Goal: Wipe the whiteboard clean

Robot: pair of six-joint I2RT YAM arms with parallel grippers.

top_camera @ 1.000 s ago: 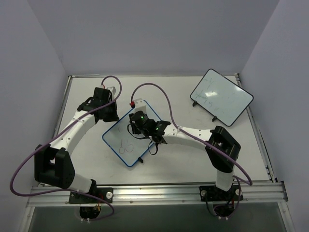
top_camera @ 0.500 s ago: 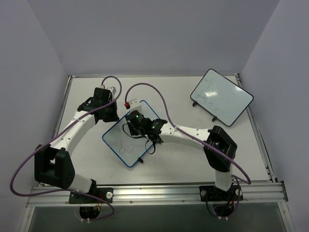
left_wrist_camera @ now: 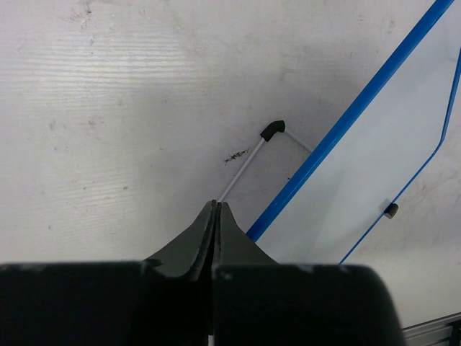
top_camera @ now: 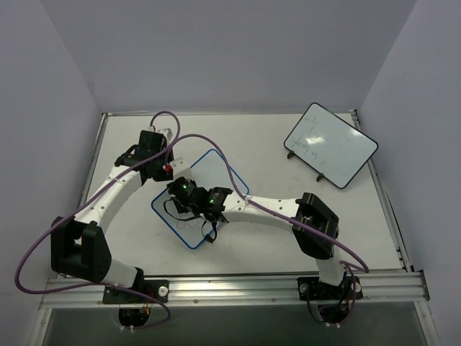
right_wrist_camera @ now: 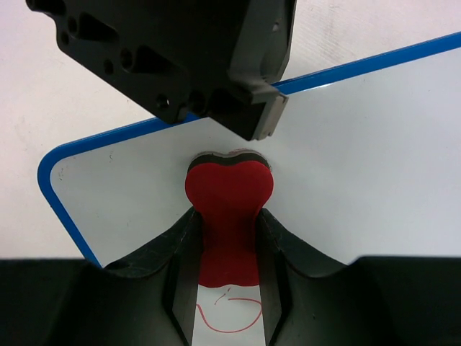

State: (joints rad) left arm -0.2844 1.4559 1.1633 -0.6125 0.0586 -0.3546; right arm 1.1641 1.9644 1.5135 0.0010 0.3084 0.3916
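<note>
The blue-framed whiteboard [top_camera: 216,173] lies at the middle of the table. It also shows in the left wrist view [left_wrist_camera: 374,166] and the right wrist view [right_wrist_camera: 346,166]. My right gripper [top_camera: 173,175] [right_wrist_camera: 229,214] is shut on a red eraser [right_wrist_camera: 229,189] [top_camera: 168,167] that presses on the board near its far left edge. A red drawing [right_wrist_camera: 232,318] shows just in front of the eraser. My left gripper [top_camera: 163,173] [left_wrist_camera: 216,206] is shut at the board's left edge, and the board's thin wire leg [left_wrist_camera: 245,164] runs into its tips.
A black-framed whiteboard [top_camera: 330,144] with faint marks stands at the back right. The metal rail [top_camera: 230,288] with both arm bases runs along the front. Walls close in the left, back and right sides.
My right gripper has slid the eraser leftward across the board, ending right beside the left gripper. The drawing still shows in the top view. The left arm has not moved.
</note>
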